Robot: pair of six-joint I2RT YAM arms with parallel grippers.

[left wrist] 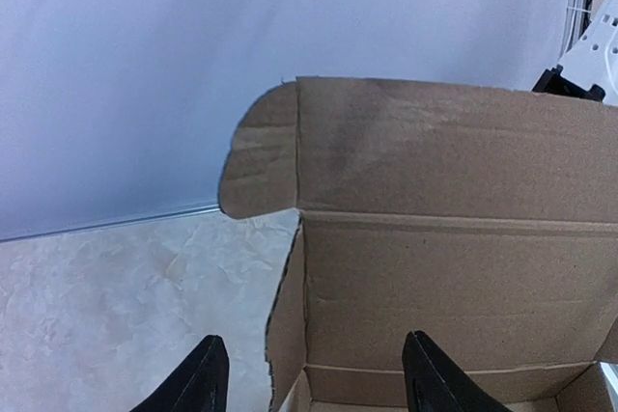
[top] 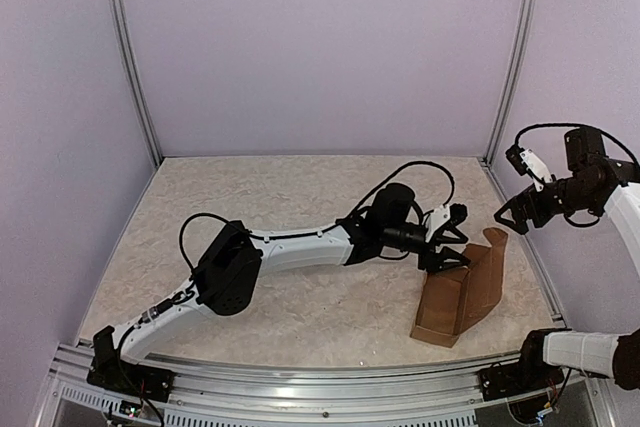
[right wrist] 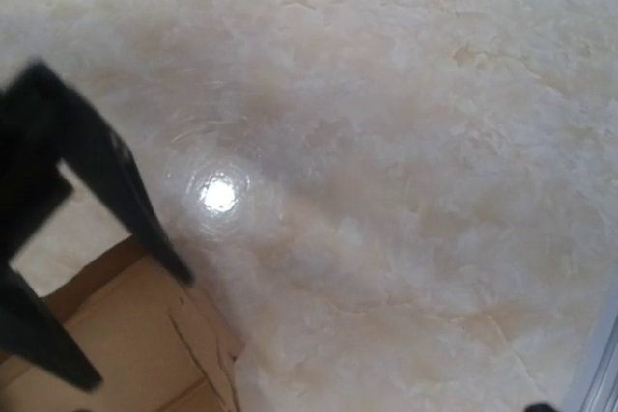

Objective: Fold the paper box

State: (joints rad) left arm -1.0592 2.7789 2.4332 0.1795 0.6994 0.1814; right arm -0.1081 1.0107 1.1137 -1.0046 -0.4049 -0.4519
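Standing half-folded: brown corrugated paper box [top: 458,299], rounded tab [left wrist: 256,156], marbled table [top: 250,187].

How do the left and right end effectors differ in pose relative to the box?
The left end effector is low at the box, jaws either side of an upright wall; the right end effector hangs raised beyond the box's right side, touching nothing. The left arm stretches across the table; the right arm bends up at its right edge. Both are open; neither grips the box.
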